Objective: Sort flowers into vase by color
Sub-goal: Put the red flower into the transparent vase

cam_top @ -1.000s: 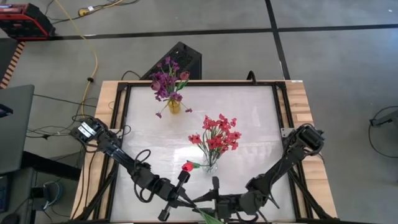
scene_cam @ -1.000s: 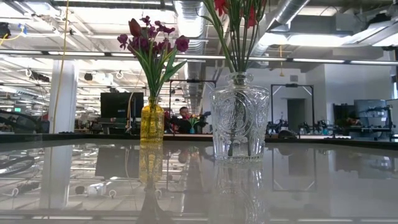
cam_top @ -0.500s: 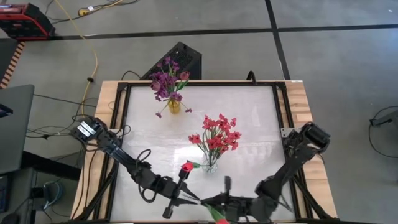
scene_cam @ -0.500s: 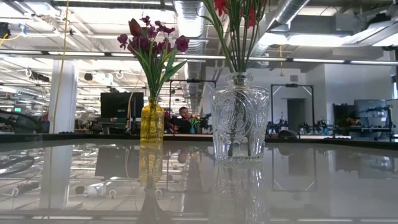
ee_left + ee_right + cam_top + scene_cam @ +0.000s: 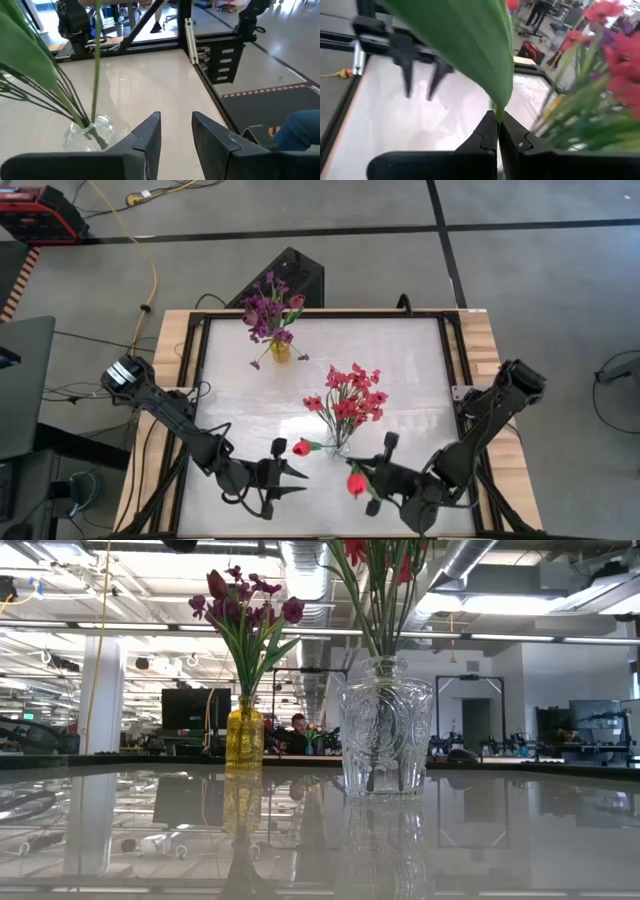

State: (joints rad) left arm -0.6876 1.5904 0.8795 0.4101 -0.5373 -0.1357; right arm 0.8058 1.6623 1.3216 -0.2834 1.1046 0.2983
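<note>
I'm running this in a big open lab or industrial workspace, not a home. Bare grey concrete floor point(image 5: 540, 290) with dark taped lines, a yellow cable point(image 5: 152, 275) trailing across it, a red box point(image 5: 38, 213) at the edge. Low view: exposed silver ducts point(image 5: 310, 565), strip lights, white column point(image 5: 100, 690), rows of monitors point(image 5: 195, 708) and metal racks behind. A person point(image 5: 297, 726) sits at a far desk. My white surface point(image 5: 400, 370) sits in a wood and black metal frame.

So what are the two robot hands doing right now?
Left gripper: open, empty.
Right gripper: shut on the red tulip.
</note>
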